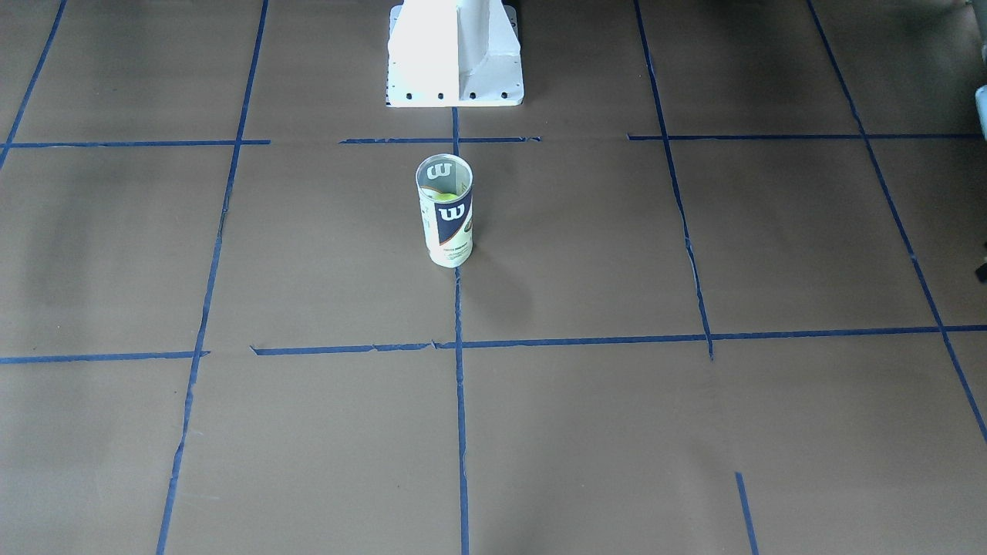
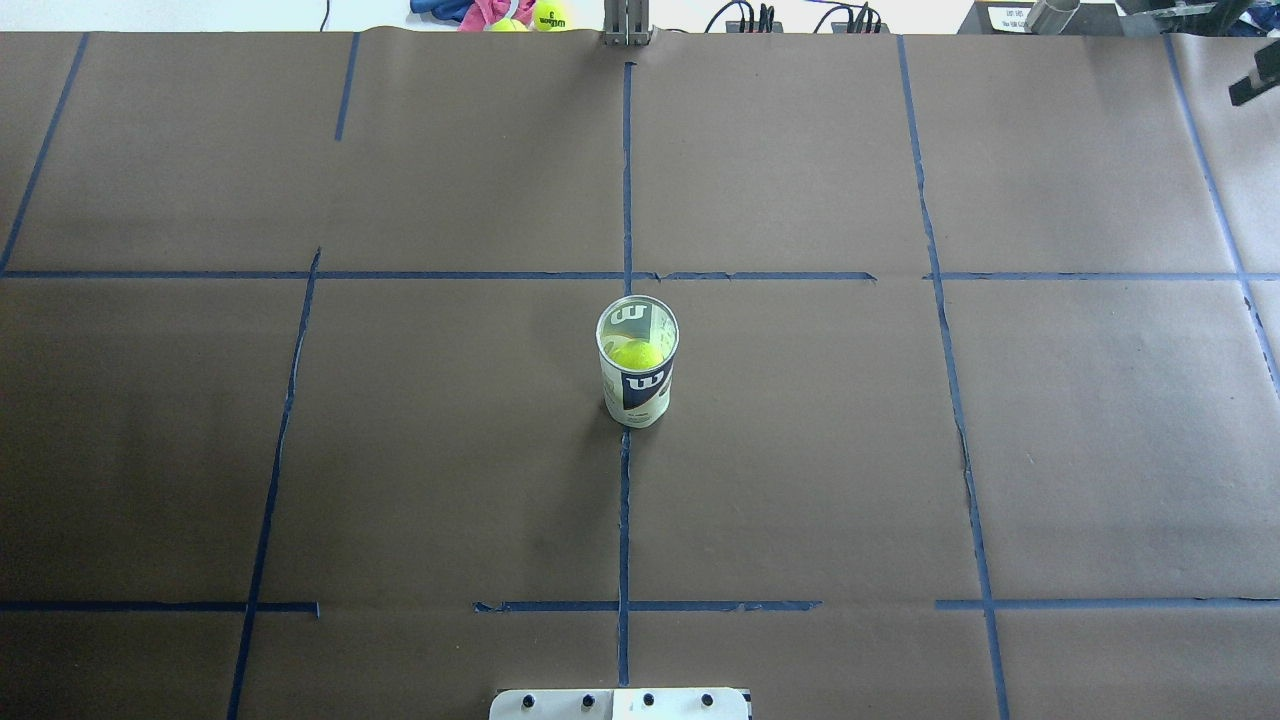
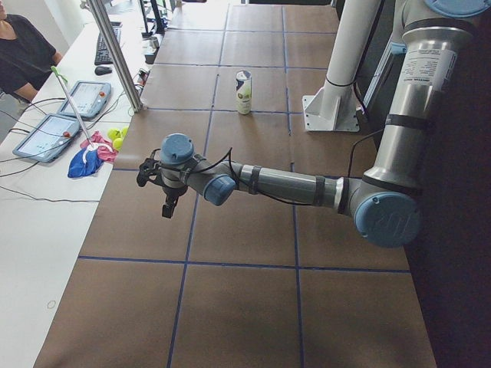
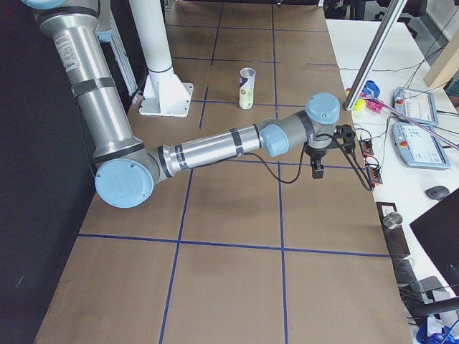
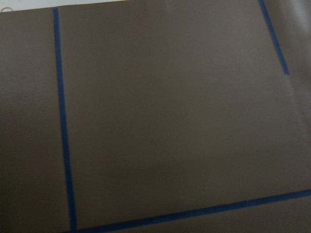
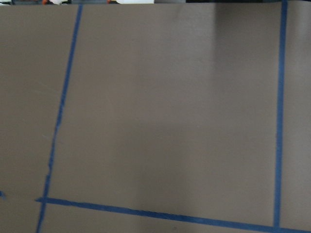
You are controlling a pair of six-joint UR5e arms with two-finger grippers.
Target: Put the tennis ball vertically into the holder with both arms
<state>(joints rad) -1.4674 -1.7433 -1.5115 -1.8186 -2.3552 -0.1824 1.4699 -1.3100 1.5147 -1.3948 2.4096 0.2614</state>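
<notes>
The holder (image 2: 640,392) stands upright at the table's middle on the blue centre line; it also shows in the front view (image 1: 449,231) and both side views (image 3: 244,92) (image 4: 247,87). The tennis ball (image 2: 637,353) sits inside it, below the rim, and is seen through the open top in the front view (image 1: 446,196). My left gripper (image 3: 166,205) hangs over the table's left end, far from the holder. My right gripper (image 4: 318,170) hangs over the right end, also far off. I cannot tell whether either is open or shut. Both wrist views show only brown paper and blue tape.
The white pedestal base (image 1: 455,54) stands behind the holder. Spare tennis balls (image 2: 550,15) and a pink cloth lie beyond the far edge. A metal post (image 3: 115,54), tablets (image 3: 84,100) and an operator (image 3: 23,54) are at the side bench.
</notes>
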